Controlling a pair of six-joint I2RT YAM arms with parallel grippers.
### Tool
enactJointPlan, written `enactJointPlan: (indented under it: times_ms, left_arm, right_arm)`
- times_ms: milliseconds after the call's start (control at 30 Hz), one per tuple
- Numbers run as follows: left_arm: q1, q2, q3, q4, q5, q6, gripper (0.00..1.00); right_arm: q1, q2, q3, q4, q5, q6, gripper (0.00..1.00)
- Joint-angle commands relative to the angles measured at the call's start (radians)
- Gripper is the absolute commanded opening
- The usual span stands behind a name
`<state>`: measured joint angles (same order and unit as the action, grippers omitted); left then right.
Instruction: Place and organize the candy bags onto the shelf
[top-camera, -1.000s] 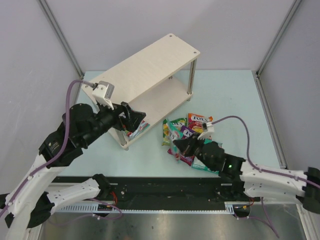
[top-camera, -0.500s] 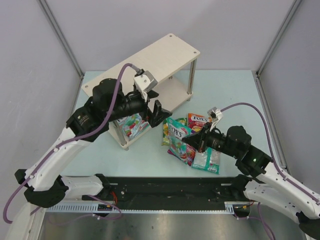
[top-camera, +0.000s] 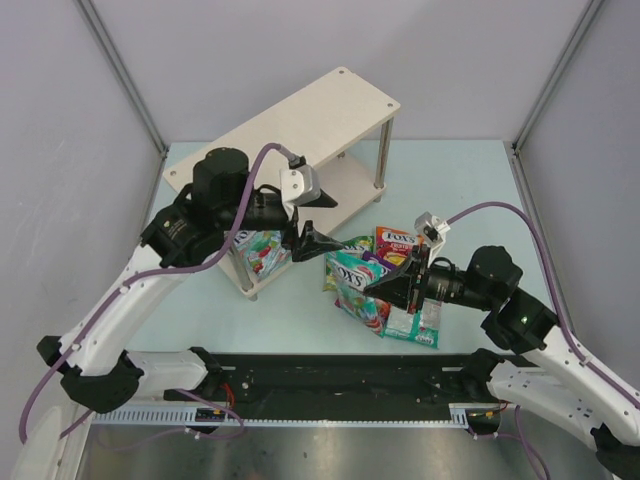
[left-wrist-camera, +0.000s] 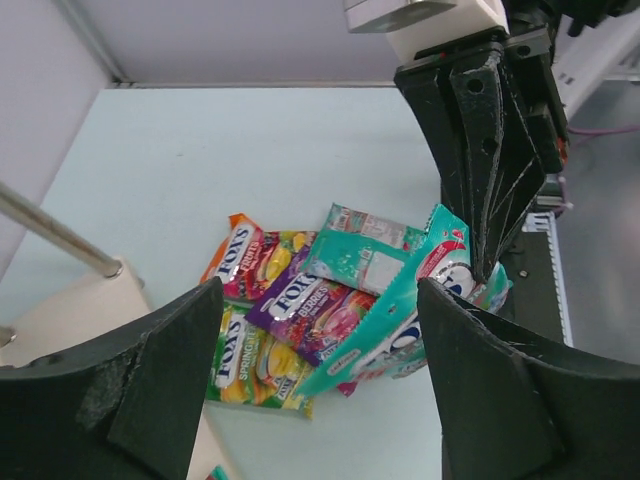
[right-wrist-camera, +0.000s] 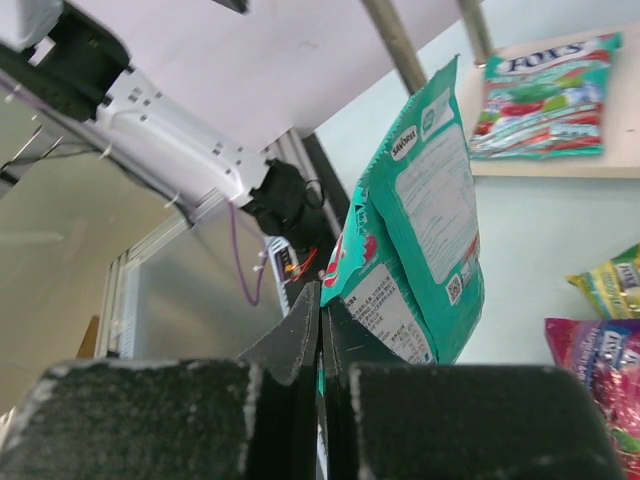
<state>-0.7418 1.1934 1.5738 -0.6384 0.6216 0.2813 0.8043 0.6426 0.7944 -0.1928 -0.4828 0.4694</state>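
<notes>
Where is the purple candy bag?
In the left wrist view, the purple bag lies mid-pile, between the orange bag and the teal bag that the right gripper holds.

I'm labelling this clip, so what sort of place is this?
Probably a robotics lab test cell, not a shop: bare grey walls with metal rails, two robot arms at a pale table, and one small wooden shelf with candy bags as props.

Glossy candy bags (top-camera: 360, 280), matt pale-wood shelf (top-camera: 300, 125), smooth metal posts (top-camera: 384, 155).

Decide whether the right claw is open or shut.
Shut: the right claw pinches a teal candy bag by its edge, no gap showing.
</notes>
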Motion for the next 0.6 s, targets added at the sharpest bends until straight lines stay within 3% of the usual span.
enactJointPlan:
  times_ms: [0, 200, 567]
  left_arm:
    - [0.025, 0.041, 0.011, 0.020, 0.237, 0.050, 0.82]
    - [0.032, 0.123, 0.089, -0.075, 0.406, 0.087, 0.79]
    - [0.032, 0.161, 0.054, -0.155, 0.581, 0.105, 0.75]
  right_arm:
    - [-0.004, 0.002, 0.069, 0.072, -0.131, 0.008, 0.00]
    - [-0.004, -0.008, 0.086, 0.072, -0.171, 0.009, 0.00]
    - [-0.004, -0.003, 0.112, 0.036, -0.128, -0.034, 0.00]
